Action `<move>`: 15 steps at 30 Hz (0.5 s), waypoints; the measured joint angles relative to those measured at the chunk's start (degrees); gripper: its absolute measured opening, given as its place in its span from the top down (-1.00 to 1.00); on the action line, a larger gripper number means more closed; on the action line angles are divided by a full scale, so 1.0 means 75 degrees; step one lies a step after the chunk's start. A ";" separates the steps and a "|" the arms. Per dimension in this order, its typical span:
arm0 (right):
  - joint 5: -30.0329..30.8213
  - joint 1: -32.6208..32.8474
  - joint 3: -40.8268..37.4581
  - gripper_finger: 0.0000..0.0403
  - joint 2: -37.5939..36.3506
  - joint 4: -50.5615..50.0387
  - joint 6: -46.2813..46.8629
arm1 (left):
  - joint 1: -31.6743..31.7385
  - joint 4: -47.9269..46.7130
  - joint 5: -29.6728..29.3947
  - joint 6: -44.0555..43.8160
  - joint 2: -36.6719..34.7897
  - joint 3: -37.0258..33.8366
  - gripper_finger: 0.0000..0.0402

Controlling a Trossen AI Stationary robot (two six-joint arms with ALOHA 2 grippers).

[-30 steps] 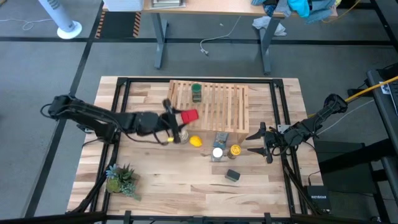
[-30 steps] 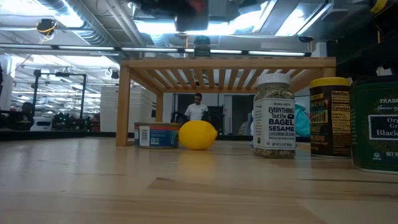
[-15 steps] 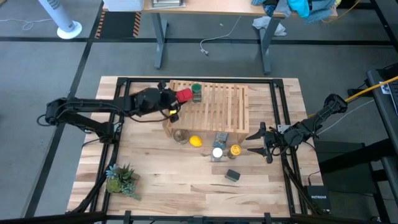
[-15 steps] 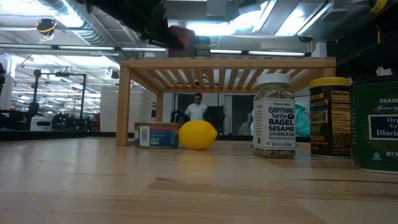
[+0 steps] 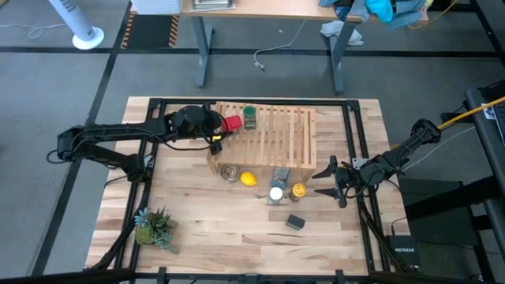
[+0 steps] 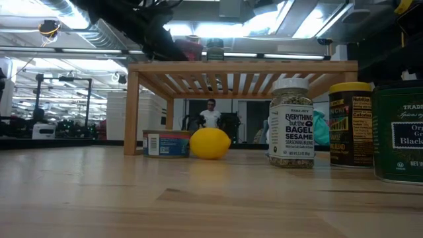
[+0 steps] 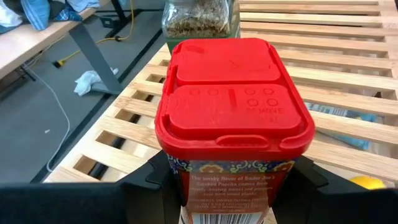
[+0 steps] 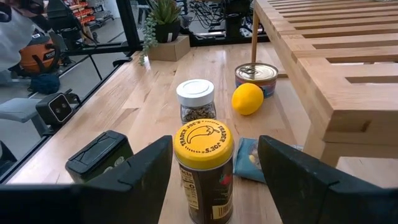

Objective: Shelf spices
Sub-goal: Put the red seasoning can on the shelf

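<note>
The butcher-block table (image 5: 197,229) carried the shelf (image 5: 276,146), a slatted wood rack standing at its far side. Over the rack's left end the left gripper (image 5: 218,126) was closed on the red tin (image 5: 232,123), its jaws pinching the tin's sides just beside the green-lidded jar (image 5: 249,117), which stood on the slats. Whether the tin's base touched the slats was hard to tell. The right gripper (image 5: 325,181) waited at the table's right edge, jaws apart and empty, facing the yellow-lidded jar (image 8: 202,168). Near it stood the white-lidded jar (image 8: 195,99) and the dark grey tin (image 5: 295,222). A lemon (image 5: 248,179) lay beside the silver round tin (image 5: 229,172).
</note>
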 joint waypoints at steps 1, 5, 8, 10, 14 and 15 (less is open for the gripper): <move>0.0000 0.0003 0.0000 -0.21 0.0000 0.0003 0.0000 | 0.0041 0.0028 0.0022 -0.0002 -0.0002 -0.0038 0.19; 0.0002 0.0003 0.0000 -0.21 0.0000 0.0003 0.0000 | 0.0165 0.0038 0.0068 -0.0015 -0.0002 -0.0105 0.19; 0.0002 0.0000 0.0000 -0.21 -0.0001 0.0004 0.0000 | 0.0169 0.0153 0.0043 -0.0002 -0.0001 -0.0114 0.18; 0.0000 0.0003 0.0000 -0.21 0.0000 0.0018 0.0000 | 0.0167 0.0268 0.0024 0.0017 0.0008 -0.0126 0.06; 0.0000 0.0000 0.0000 -0.21 0.0000 0.0015 0.0000 | 0.0170 0.0283 -0.0019 0.0026 0.0036 -0.0155 -0.21; 0.0001 0.0003 0.0000 -0.21 -0.0002 0.0012 0.0000 | 0.0170 0.0315 -0.0019 0.0026 0.0035 -0.0155 -0.25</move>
